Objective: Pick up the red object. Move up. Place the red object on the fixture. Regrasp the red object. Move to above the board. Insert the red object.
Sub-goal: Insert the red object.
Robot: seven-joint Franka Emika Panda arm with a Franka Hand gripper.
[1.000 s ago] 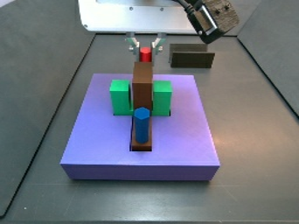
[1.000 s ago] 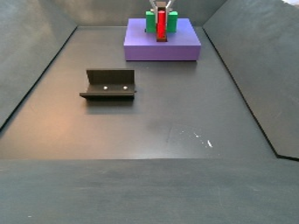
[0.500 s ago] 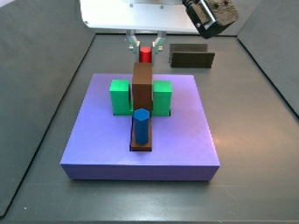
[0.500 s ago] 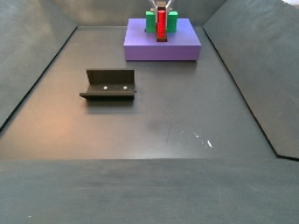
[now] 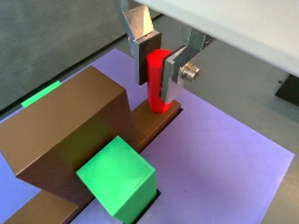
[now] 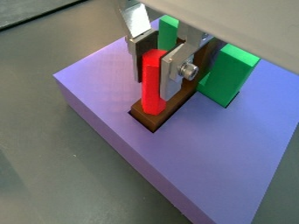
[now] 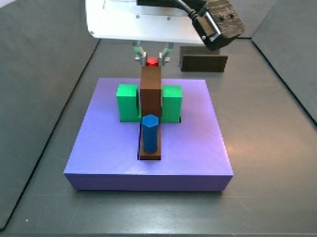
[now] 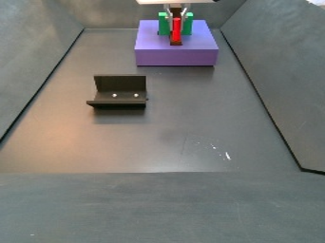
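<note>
Dark grey flooring (image 8: 165, 142) with low side walls made up the work area, and we recorded items from near to far in a side view. Nearest stood the fixture (image 8: 118, 91), alone on the floor and well apart from everything else. Beyond it, against the far end, lay the board (image 8: 178, 52), a flat purple-blue slab.

On the board we noted a brown bar (image 7: 150, 93) running along its middle, flanked by a green block (image 7: 126, 102) on each side. A blue peg (image 7: 148, 132) stood upright in the bar's far end.

At the bar's near end we found the red object (image 5: 156, 80), upright, its lower end seated in a brown-lined slot (image 6: 152, 116) in the board. In both wrist views it rose between the gripper's plates; the other view (image 6: 153, 80) confirmed this.

The gripper (image 5: 162, 59) hung directly above that slot, at the near edge of the board. Its fingers (image 5: 176, 72) stood on either side of the red object and appeared clamped against it, one plate flat on the piece's side. In a side view (image 7: 151, 53) only the red tip (image 7: 152, 62) showed between the fingertips.
</note>
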